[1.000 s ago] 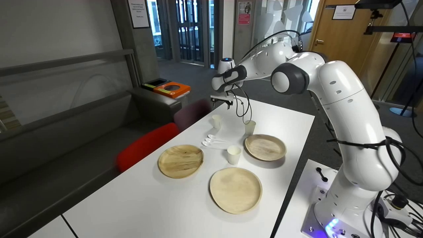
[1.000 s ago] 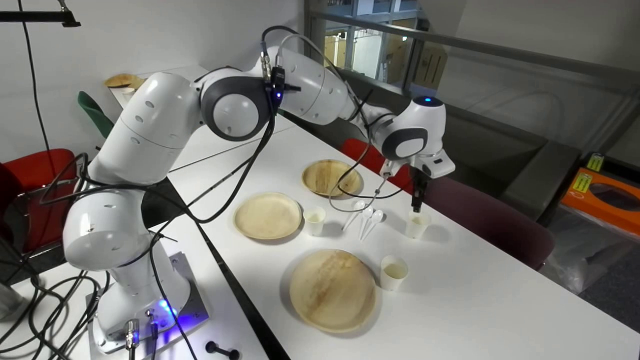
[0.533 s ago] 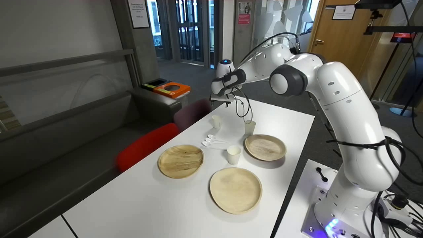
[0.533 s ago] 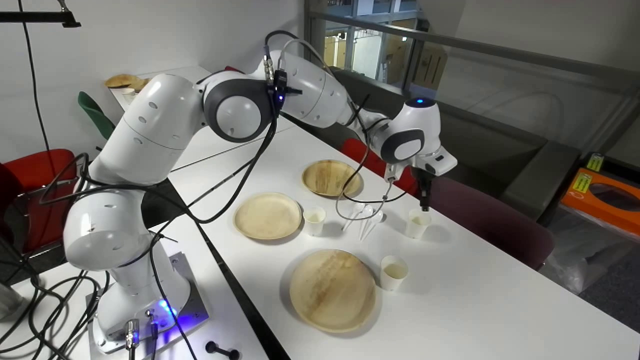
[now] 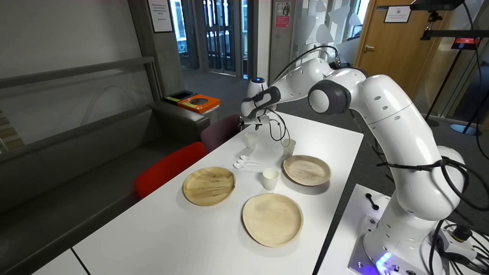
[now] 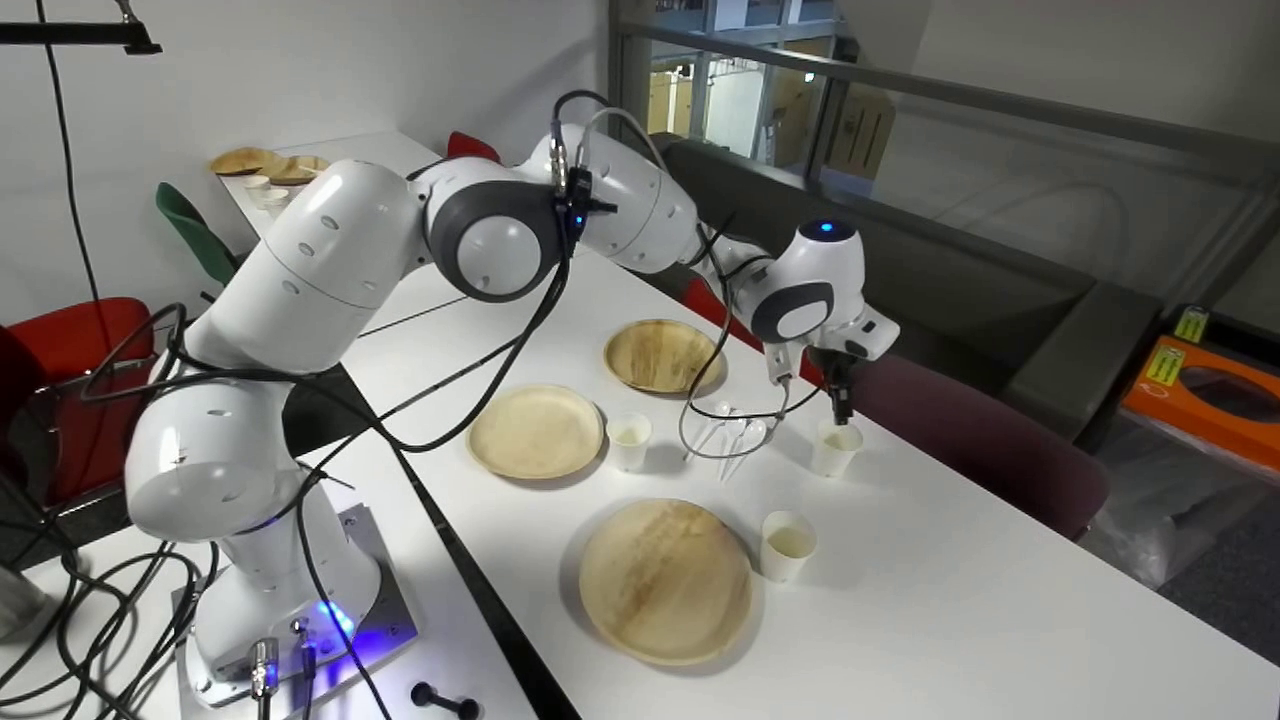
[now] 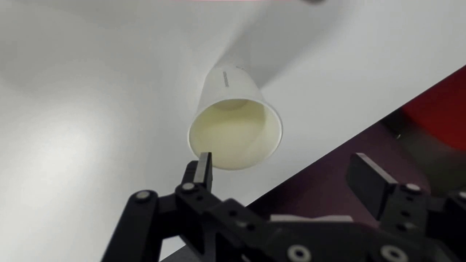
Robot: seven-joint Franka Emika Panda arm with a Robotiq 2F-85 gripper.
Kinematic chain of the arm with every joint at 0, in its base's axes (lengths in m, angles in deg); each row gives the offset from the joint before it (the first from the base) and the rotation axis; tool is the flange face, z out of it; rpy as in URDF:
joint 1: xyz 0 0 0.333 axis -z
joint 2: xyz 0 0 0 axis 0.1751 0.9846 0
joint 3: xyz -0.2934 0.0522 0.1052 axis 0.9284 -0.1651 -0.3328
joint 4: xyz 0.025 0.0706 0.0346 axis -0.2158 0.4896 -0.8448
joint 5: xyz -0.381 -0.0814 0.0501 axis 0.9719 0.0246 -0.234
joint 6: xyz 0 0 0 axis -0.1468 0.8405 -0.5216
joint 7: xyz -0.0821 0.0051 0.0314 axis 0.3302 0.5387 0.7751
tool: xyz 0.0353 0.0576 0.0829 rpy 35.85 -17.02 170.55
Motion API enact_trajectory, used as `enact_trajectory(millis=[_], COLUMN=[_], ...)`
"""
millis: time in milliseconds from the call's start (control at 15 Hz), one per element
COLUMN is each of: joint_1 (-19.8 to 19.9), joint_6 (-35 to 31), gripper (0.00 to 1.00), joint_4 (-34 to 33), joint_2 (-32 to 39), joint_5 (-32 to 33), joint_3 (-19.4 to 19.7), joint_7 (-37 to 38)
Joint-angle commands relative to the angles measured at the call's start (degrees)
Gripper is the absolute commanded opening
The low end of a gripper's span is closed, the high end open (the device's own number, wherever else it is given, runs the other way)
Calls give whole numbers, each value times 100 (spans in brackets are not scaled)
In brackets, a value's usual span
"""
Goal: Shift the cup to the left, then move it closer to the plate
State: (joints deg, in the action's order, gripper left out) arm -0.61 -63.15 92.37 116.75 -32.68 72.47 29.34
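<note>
A small white cup (image 7: 236,131) stands upright on the table beyond my fingers in the wrist view, its mouth toward the camera. It also shows in both exterior views (image 5: 250,141) (image 6: 835,452). My gripper (image 7: 284,163) is open and empty. Its left finger overlaps the cup's rim in the wrist view; its right finger is well right of the cup. In both exterior views the gripper (image 5: 249,126) (image 6: 840,402) is just above the cup. A tan plate with a darker rim (image 5: 306,170) lies nearer the robot base; whether it is the task's plate I cannot tell surely.
A plainer tan plate (image 5: 272,220) and a bowl-like tan dish (image 5: 209,186) lie on the white table. Two more white cups (image 5: 270,179) (image 5: 289,147) and several white spoons (image 5: 246,163) stand or lie between. A dark red chair (image 6: 960,430) is at the table edge.
The arm and gripper have moved down, and slightly left in the first exterior view, closer to the cup. The cups, plates and spoons have not moved.
</note>
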Motion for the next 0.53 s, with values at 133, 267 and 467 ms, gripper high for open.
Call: enact_trajectory(millis=[133, 267, 467], joint_1=[476, 528, 560], joint_6=[965, 1258, 1509], gripper=[100, 100, 100], joint_4=[-642, -869, -1220], joint_2=[283, 417, 648], joint_5=[-477, -497, -399], joint_3=[-532, -536, -479], joint_7=[-1215, -1414, -1615])
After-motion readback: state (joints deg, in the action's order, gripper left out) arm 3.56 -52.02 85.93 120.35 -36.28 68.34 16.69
